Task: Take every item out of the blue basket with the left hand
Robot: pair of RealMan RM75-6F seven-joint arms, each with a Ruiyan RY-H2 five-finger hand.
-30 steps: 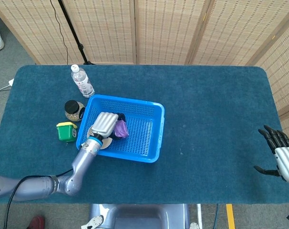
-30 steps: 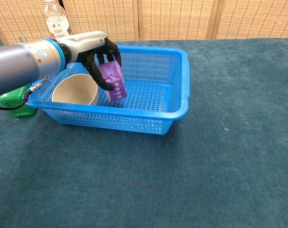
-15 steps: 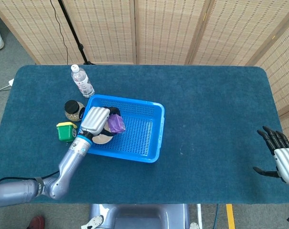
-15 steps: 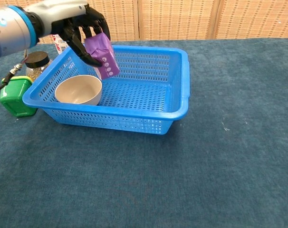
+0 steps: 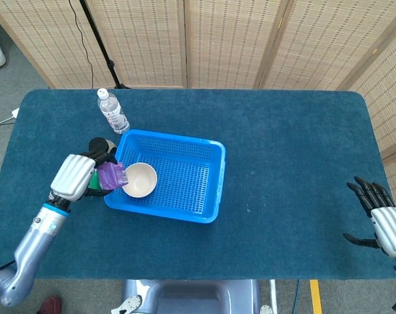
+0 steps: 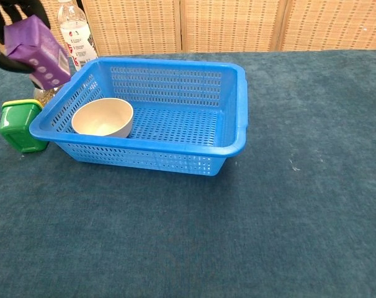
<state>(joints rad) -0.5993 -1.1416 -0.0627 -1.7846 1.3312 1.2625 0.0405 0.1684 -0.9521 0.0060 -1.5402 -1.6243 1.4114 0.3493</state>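
The purple packet (image 6: 38, 52) is gripped in the left hand (image 5: 76, 176) and held in the air just outside the left wall of the blue basket (image 5: 208, 182), above the green container (image 6: 18, 126) and the dark-lidded jar (image 5: 99, 145) that stand on the blue tablecloth (image 5: 289, 150). Inside the basket, at its left end, a cream bowl (image 6: 102, 118) sits upright — the only item in it. A clear water bottle (image 5: 112, 111) stands just beyond the basket's far left corner. The right hand (image 5: 381, 219) hovers at the table's near right edge, well apart — fingers spread, holding nothing.
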